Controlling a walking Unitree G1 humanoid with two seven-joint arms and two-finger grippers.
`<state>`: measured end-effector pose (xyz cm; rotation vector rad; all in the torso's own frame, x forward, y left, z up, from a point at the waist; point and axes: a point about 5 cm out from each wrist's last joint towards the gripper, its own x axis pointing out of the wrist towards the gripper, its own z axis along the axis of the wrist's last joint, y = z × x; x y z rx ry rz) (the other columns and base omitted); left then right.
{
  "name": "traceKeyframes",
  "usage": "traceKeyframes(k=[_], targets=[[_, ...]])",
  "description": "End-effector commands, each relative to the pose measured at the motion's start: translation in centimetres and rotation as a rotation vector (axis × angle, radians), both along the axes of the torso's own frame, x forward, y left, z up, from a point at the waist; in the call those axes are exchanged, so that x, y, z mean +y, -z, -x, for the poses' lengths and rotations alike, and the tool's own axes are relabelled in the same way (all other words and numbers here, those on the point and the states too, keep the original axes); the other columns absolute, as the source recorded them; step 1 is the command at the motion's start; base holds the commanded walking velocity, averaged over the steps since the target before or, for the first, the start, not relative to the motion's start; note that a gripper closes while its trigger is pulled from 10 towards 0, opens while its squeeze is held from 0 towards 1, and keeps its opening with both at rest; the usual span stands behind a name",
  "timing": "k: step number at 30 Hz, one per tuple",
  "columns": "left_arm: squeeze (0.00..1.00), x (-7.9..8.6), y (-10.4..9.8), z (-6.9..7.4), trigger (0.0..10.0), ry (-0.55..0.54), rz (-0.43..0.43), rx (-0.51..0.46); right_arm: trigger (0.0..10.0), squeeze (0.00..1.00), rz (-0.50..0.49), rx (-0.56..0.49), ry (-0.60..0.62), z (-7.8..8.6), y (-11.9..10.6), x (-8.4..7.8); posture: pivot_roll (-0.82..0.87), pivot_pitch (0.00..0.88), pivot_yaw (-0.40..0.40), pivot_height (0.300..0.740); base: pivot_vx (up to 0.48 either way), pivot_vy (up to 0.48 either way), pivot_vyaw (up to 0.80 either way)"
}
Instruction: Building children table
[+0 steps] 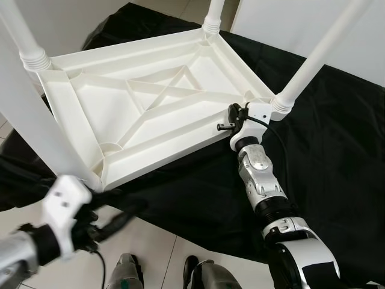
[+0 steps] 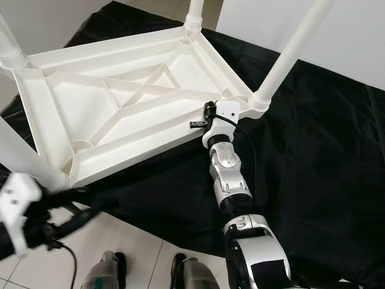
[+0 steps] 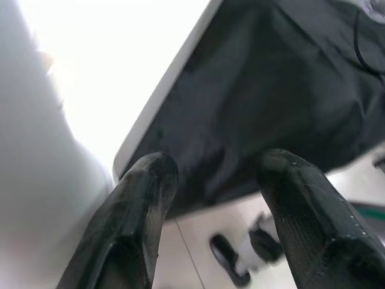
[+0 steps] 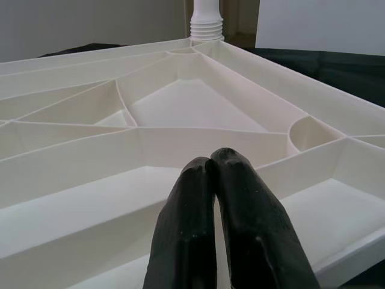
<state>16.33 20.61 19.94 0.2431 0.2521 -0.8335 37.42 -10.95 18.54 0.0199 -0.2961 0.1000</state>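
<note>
A white plastic children's table (image 1: 150, 102) lies upside down on a black cloth (image 1: 325, 138), its ribbed underside facing up. Its legs stand up at the corners: a far leg (image 1: 212, 15), a right leg (image 1: 313, 57), a far-left leg (image 1: 24, 36) and a near-left leg (image 1: 36, 126). My right gripper (image 1: 231, 117) is shut with nothing in it, its fingertips (image 4: 210, 165) over the table's near rim beside the right leg's socket. My left gripper (image 1: 123, 211) is open just below the near-left corner, with its fingers (image 3: 141, 198) pointing under the table's edge (image 3: 162, 90).
The black cloth covers a raised work surface under and to the right of the table. Pale floor tiles (image 1: 162, 253) lie in front, where my own feet (image 1: 126, 271) stand. A white panel (image 1: 289, 18) rises behind the table on the right.
</note>
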Motion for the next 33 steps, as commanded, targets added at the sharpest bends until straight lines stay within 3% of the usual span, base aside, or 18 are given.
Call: traceKeyframes(k=[1,5,7,9,22,25,27,29,30,32,33], targets=[[0.0,0.6,0.0,0.3,10.0,0.017,-0.002,0.026,10.0,0.0,-0.007,0.015,0.009,0.0,0.6,-0.2,0.39,0.215,-0.092,0.74,0.0,0.0,0.0],[0.0,3.1,-1.0,0.4,10.0,0.007,-0.098,0.068,10.0,0.0,-0.018,0.015,0.009,0.0,0.7,0.1,0.4,0.213,-0.073,0.74,0.0,0.0,0.0],[0.0,3.6,-1.3,0.5,10.0,0.012,-0.118,0.083,10.0,0.0,-0.02,0.014,0.01,0.0,0.8,0.2,0.4,0.213,-0.073,0.74,0.0,0.0,0.0],[0.0,4.7,-1.9,0.5,10.0,0.017,-0.196,0.1,10.0,0.0,-0.028,0.012,0.014,-0.1,0.8,0.2,0.4,0.209,-0.061,0.74,0.0,0.0,0.0],[0.0,8.0,-3.5,-1.0,10.0,-0.068,-0.375,0.094,10.0,0.0,-0.049,0.007,0.022,-0.1,0.9,0.5,0.41,0.2,-0.042,0.74,0.0,0.0,0.0],[0.0,9.6,-5.4,-3.2,10.0,-0.174,-0.497,-0.039,10.0,0.0,-0.055,0.005,0.026,-0.1,0.9,0.6,0.41,0.198,-0.037,0.74,0.0,0.0,0.0],[0.0,9.6,-5.4,-3.2,10.0,-0.174,-0.497,-0.039,10.0,0.0,-0.055,0.005,0.026,-0.1,0.9,0.6,0.41,0.198,-0.037,0.74,0.0,0.0,0.0],[0.0,10.3,-6.3,-4.6,10.0,-0.265,-0.568,-0.156,10.0,0.0,-0.058,0.004,0.028,-0.1,1.0,0.6,0.4,0.199,-0.035,0.74,0.0,0.0,0.0],[0.0,10.3,-6.3,-4.6,10.0,-0.265,-0.568,-0.156,10.0,0.0,-0.058,0.004,0.028,-0.1,1.0,0.6,0.4,0.199,-0.035,0.74,0.0,0.0,0.0],[0.0,10.4,-7.8,-6.4,10.0,-0.394,-0.533,-0.32,10.0,0.0,-0.06,0.002,0.033,-0.1,1.0,0.5,0.4,0.2,-0.035,0.74,0.0,0.0,0.0],[0.0,10.4,-7.8,-6.4,10.0,-0.394,-0.533,-0.32,10.0,0.0,-0.06,0.002,0.033,-0.1,1.0,0.5,0.4,0.2,-0.035,0.74,0.0,0.0,0.0]])
